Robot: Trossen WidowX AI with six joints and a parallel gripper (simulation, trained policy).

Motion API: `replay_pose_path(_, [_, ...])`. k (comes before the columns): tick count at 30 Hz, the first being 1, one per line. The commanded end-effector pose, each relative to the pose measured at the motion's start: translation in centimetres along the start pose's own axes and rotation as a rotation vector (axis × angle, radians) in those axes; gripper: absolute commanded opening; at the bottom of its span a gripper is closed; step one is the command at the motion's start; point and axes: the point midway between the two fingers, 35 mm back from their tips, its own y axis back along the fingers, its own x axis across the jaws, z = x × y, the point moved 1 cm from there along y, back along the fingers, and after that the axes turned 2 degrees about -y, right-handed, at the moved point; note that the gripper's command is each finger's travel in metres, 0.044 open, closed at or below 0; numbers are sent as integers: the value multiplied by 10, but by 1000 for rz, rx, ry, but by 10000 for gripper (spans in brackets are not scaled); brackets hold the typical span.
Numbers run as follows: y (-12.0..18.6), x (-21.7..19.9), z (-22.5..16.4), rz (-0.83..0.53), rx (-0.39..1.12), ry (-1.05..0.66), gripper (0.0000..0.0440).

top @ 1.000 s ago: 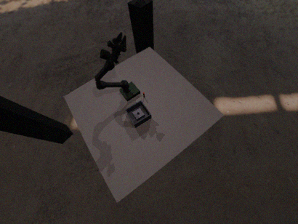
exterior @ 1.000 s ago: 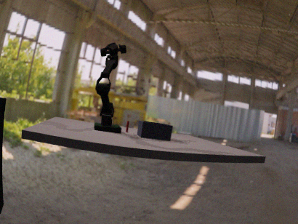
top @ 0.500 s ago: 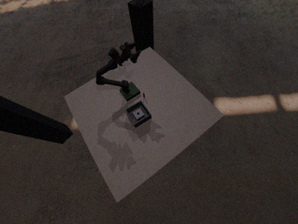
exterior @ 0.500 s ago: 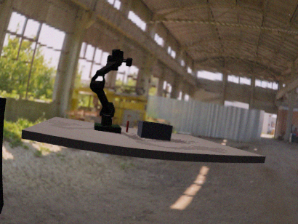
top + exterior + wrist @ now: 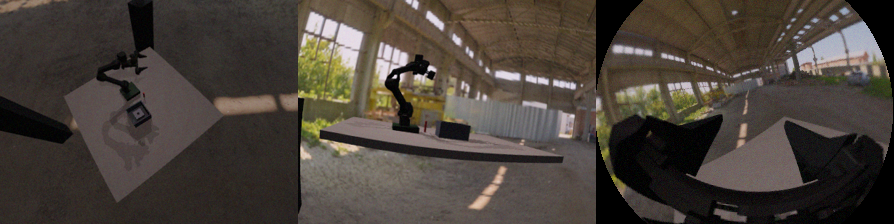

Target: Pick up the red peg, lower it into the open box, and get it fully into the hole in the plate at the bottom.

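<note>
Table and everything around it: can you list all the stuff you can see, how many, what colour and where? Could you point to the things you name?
thin upright red peg (image 5: 144, 94) (image 5: 425, 126): one, red, standing on the table between the arm's base and the box
square open box (image 5: 144, 121) (image 5: 453, 130): one, dark blue-grey, on the table near the peg
square plate with a hole (image 5: 135, 116): one, pale, at the bottom of the box
flat square table top (image 5: 174, 127) (image 5: 494, 147) (image 5: 746, 172): one, pinkish-grey, under the box and peg
tall square posts (image 5: 142, 27) (image 5: 33, 120): two, black, by the table in the top view
corrugated wall (image 5: 501, 113): one, pale grey, behind the table
jointed robot arm (image 5: 109, 81) (image 5: 397, 92): one, black, on a green base
two-finger gripper (image 5: 147, 62) (image 5: 431, 75) (image 5: 754, 121): one, black, open, up in the air
</note>
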Motion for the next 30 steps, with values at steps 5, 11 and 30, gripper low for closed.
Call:
replay_pose_path(5, [-7, -43, -36, -206, 145, -132, 440])
replay_pose_path(11, [-5, -71, -62, -357, 248, -235, 440])
replay_pose_path(30, [25, -129, -141, -836, 556, -571, 440])
